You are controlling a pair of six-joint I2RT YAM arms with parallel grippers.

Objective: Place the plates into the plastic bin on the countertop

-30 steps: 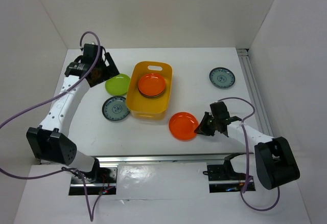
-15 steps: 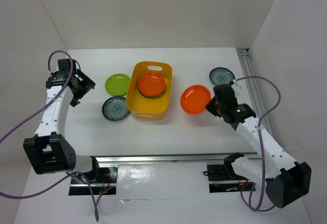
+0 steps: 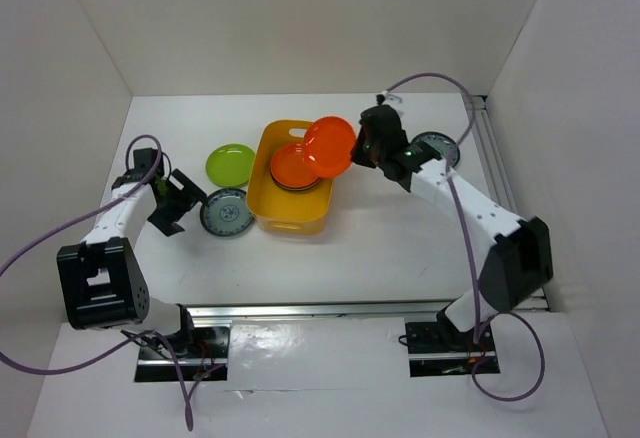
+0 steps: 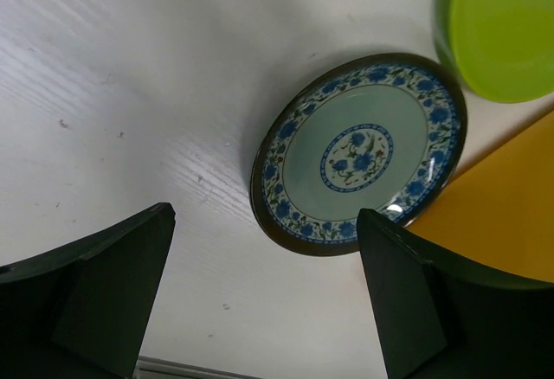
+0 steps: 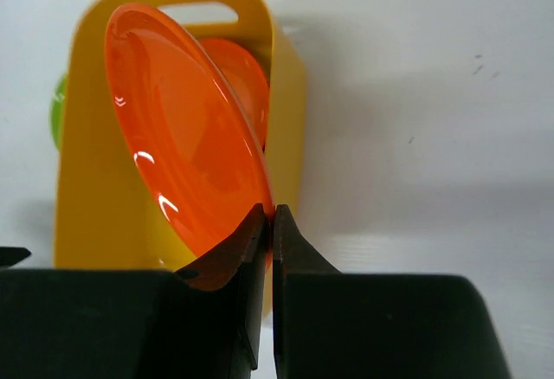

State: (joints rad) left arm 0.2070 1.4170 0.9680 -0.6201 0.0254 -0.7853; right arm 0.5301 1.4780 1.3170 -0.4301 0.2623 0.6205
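— State of the right gripper [image 5: 267, 223]?
— Fingers pressed almost together, pinching the near rim of an orange plate [image 5: 186, 154]. Held tilted, above the right side of the plastic bin [image 3: 262, 203] and clear of the countertop [image 3: 380, 248].
— And the left gripper [image 4: 264, 219]?
— Fingers spread wide, gripping nothing, touching nothing. Hovering low beside a grey-blue patterned plate [image 4: 359, 150], with the plate's near edge between the fingers as seen from the wrist.
— Condition of the plastic bin?
— Yellow-orange, upright on the countertop, slot handle at the far rim. Holding a second orange plate [image 3: 290, 166], lying flat on something dark; nature of that lower item not discernible.
— Other plates?
— A lime green plate [image 3: 230, 164] flat on the countertop, just left of the bin. The grey-blue patterned plate in front of it, close to the bin's left wall; touching or apart, cannot tell. A second patterned plate [image 3: 440, 148] to the right, well apart from the bin, partly hidden behind the right arm [image 3: 470, 208].
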